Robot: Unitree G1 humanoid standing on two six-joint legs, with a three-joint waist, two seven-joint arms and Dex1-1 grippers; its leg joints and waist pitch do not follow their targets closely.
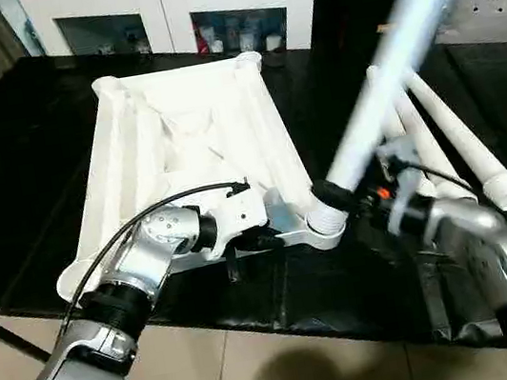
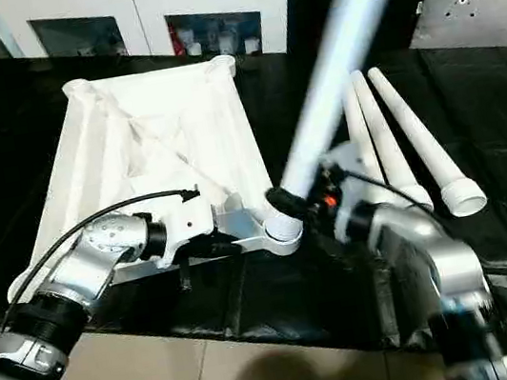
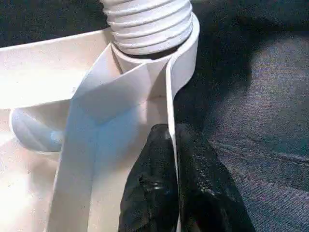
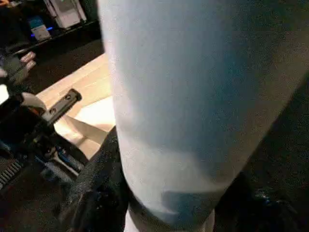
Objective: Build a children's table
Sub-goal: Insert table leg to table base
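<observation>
While the white table top (image 1: pixel 183 143) lies upside down on the black table cover (image 1: pixel 12 190), ribbed underside up, the left gripper (image 3: pixel 173 145) pinches the thin side wall of the top just beside its near right corner, black fingers (image 3: pixel 149 183) closed on either side of the rim. That grip looks meant to steady the top against turning.

At that corner, the round socket (image 1: pixel 323 232) takes the ribbed, threaded end of a leg (image 1: pixel 380 73), which leans up and away toward the upper right. In the left wrist view several thread ridges stand proud of the socket's collar, so the leg appears only partly seated.

Further right, the right gripper (image 1: pixel 346 196) holds this leg just above its threaded end, fingers closed and wrapped around the tube. Beyond it, three spare legs (image 1: pixel 458 138) lie side by side on the cover, wide ends toward the robot.

The step in hand seems to be fitting the first leg into its corner. The next move probably calls for bringing the leg square to the socket, then twisting it down while the left grip holds firm; a tilted start could jam the thread.
</observation>
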